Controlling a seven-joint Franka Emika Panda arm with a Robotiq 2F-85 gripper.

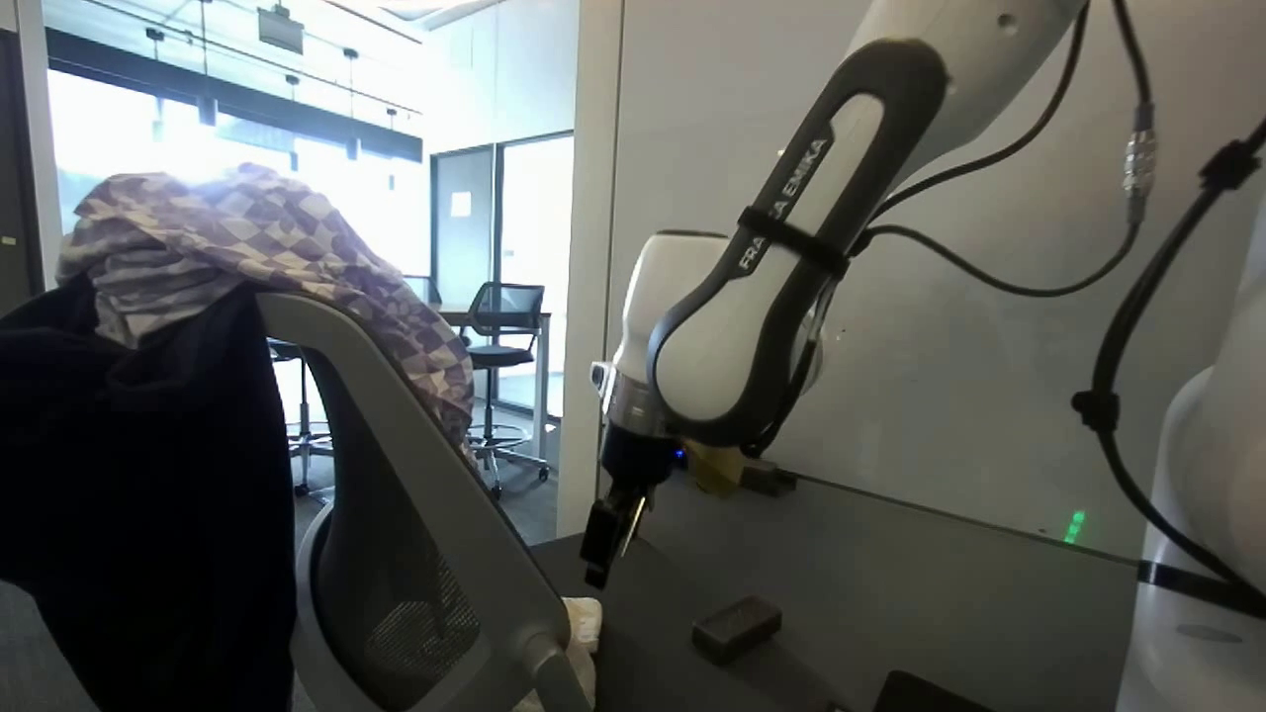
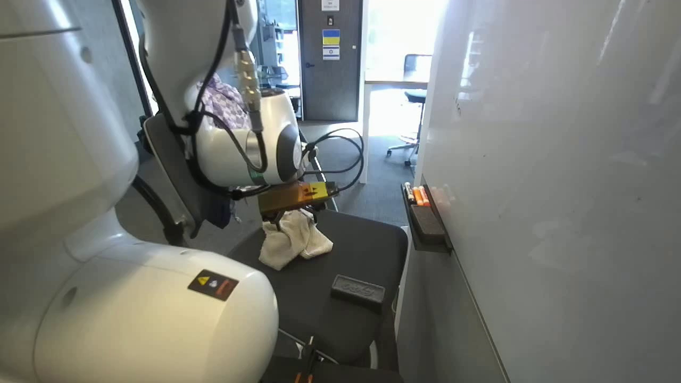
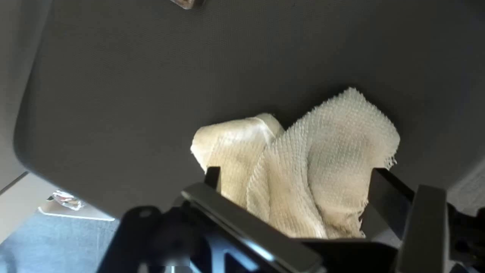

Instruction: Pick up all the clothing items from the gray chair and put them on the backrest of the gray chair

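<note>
With empty, wide-spread claw (image 3: pixel 296 178), drop straight onto cream cloth (image 2: pixel 295 240). Straddle bunched middle, pinch deep rather than by an edge, lift clear, then swing to backrest (image 1: pixel 435 494).

In an exterior view cam's close beside the gray chair (image 1: pixel 450 485), facing past it; in an exterior view it's looking down on the seat (image 2: pixel 367 234) — wrist view shares that, nearest, from above — tilt's hard to judge.

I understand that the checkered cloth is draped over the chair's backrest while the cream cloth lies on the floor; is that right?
Not quite: the wrist view shows the cream cloth lying on the dark seat, not the floor. The checkered cloth is indeed draped over the backrest.
</note>
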